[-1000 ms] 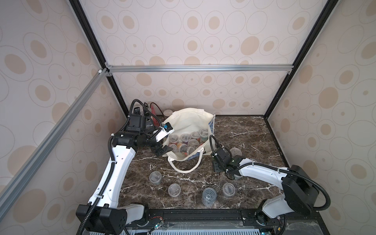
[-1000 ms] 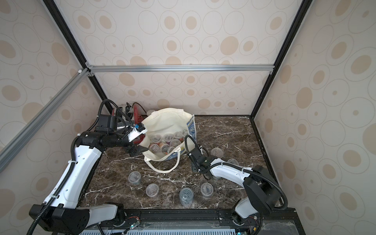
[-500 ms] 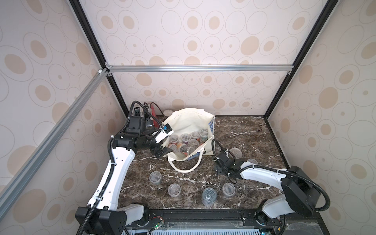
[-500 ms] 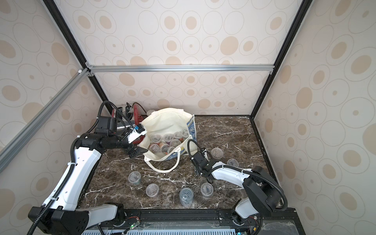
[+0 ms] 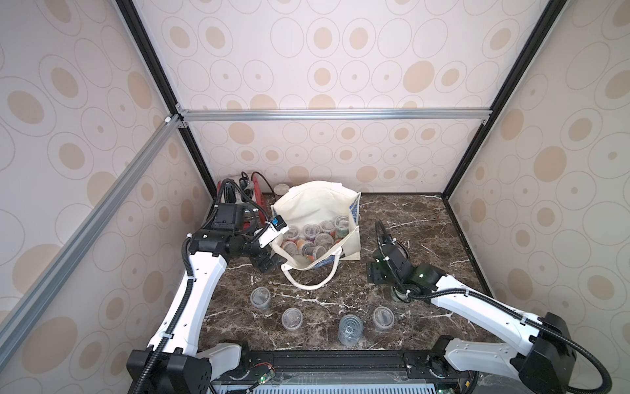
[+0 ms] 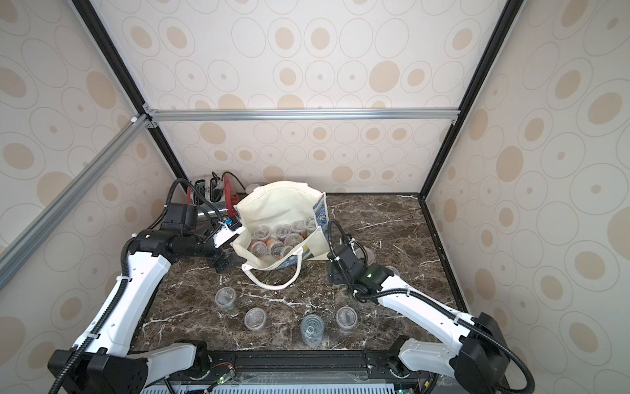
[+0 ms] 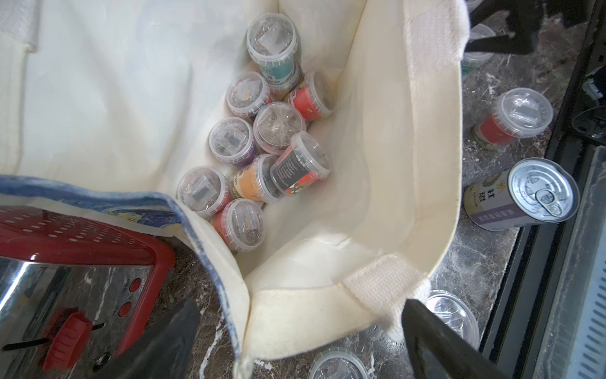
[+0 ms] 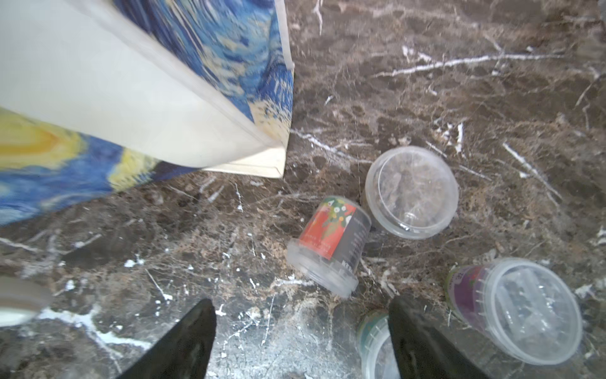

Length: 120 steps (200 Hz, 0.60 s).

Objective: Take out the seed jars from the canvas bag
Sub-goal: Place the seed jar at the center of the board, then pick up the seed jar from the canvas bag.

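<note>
The canvas bag (image 5: 315, 208) (image 6: 278, 204) stands open at the back middle, and several seed jars (image 5: 315, 238) (image 7: 272, 131) lie inside it. My left gripper (image 5: 269, 264) (image 7: 303, 328) is open at the bag's near left corner, with the cream rim (image 7: 328, 308) lying loose between its fingers. My right gripper (image 5: 375, 273) (image 8: 301, 315) is open and empty, raised over the table to the right of the bag. Just ahead of it a red-labelled jar (image 8: 329, 244) lies on its side. More jars (image 8: 411, 192) (image 8: 515, 311) stand close by.
Three clear jars (image 5: 260, 297) (image 5: 292, 319) (image 5: 383, 317) and a metal can (image 5: 349, 329) (image 7: 521, 193) stand near the front edge. A red toaster (image 5: 254, 201) (image 7: 75, 262) sits at the back left beside the bag. The bag's handle loop (image 5: 312, 283) lies on the table.
My right gripper has opened and risen, and sits slightly further right. The left arm has barely moved.
</note>
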Available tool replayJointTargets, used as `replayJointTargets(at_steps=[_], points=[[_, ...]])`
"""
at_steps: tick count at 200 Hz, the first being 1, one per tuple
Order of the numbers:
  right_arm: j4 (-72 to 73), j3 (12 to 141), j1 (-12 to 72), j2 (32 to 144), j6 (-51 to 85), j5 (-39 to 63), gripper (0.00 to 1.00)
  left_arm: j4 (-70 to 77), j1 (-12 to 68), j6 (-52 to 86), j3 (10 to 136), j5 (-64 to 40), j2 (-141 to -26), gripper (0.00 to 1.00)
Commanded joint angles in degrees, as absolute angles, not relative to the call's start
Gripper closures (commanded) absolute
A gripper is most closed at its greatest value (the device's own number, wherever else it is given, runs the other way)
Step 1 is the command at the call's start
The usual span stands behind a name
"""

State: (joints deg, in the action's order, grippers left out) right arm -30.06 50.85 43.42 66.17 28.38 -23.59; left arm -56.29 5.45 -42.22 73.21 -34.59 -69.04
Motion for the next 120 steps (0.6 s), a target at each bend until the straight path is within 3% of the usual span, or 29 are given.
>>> replayJointTargets(at_steps=[1,67,120], points=[[-32.5,54.5,43.2,65.4,22.5,-21.8,0.16,-58.1,4.9,-42.6,74.4,-36.2,-68.0,0.02],[-35.5,78.5,43.8,74.1,5.8,4.6,0.21,-49.6,4.9,-30.8,74.4,-34.3,-69.9,0.02],[-45.5,106.6,49.2,98.0,11.6,-0.1,0.21,-45.0,4.9,-29.0,70.4,-33.5,-70.3,0.02]])
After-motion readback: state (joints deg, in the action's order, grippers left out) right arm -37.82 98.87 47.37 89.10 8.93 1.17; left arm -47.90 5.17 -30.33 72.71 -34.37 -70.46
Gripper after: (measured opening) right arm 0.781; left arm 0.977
